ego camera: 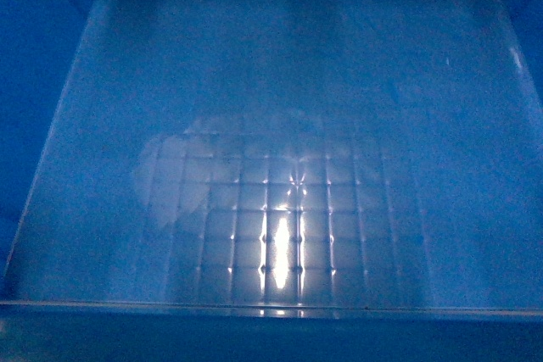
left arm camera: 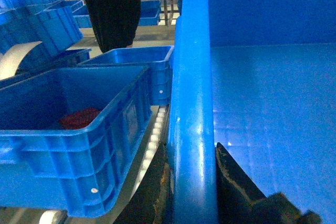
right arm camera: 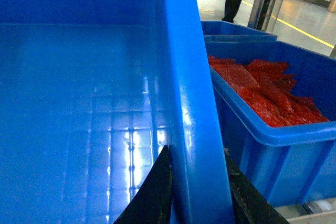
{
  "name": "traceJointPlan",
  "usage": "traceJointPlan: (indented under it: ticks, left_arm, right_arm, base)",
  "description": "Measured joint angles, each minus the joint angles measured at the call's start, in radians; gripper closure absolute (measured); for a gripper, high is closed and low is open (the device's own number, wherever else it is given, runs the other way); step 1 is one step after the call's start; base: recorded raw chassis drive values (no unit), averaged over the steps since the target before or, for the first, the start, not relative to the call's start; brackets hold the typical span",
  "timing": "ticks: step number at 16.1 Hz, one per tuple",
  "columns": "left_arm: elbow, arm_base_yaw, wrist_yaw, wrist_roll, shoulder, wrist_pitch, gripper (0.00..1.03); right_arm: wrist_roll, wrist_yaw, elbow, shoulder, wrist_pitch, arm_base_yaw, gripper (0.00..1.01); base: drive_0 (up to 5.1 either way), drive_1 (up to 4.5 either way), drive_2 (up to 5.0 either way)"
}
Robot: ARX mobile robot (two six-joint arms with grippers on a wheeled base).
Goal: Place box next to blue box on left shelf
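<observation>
Box: we see the bright-blue plastic crate (ego camera: 280, 125) filling the whole head view, smooth floor with a faint square grid and a bright glare streak near the front edge; its walls rise dark blue on all sides
Box position: held between our two arms by its side rims, with neighbouring crates just beside it on both flanks
Left gripper: our left gripper (left arm camera: 193, 182) is clamped over the crate's left rim, one dark finger (left arm camera: 157, 192) outside the wall, the other inside on the floor side
Right gripper: our right gripper (right arm camera: 197, 192) grips the crate's right rim the same way, a black finger (right arm camera: 155, 192) inside and its partner outside
Left shelf: in the left wrist view we make out a strip of small white rollers (left arm camera: 153, 140) on a grey rail running below the crate's left wall
Blue box on the left: an open blue crate (left arm camera: 73, 129) sits just beside our crate on the rollers, with something red (left arm camera: 79, 118) on its floor; another blue crate (left arm camera: 139, 66) stands behind it
Right neighbour: a blue crate (right arm camera: 283, 145) close to our crate's right wall, heaped with red flat pieces (right arm camera: 262, 95)
Background: a person in dark clothing (left arm camera: 111, 14) stands beyond the shelf; stacked blue crates (left arm camera: 37, 22) at far left
</observation>
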Motion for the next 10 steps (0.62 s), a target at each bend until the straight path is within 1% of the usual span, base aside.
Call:
traceJointPlan:
  ticks: [1, 10]
  left_arm:
    - [0.000, 0.000, -0.001, 0.000, 0.000, 0.000, 0.87]
    - [0.000, 0.000, 0.000, 0.000, 0.003, 0.000, 0.87]
  right_arm:
    - [0.000, 0.000, 0.000, 0.000, 0.000, 0.000, 0.86]
    - [0.000, 0.000, 0.000, 0.002, 0.000, 0.000, 0.86]
  base:
    - [0.0, 4.27, -4.2]
    - [0.0, 0.00, 0.0]
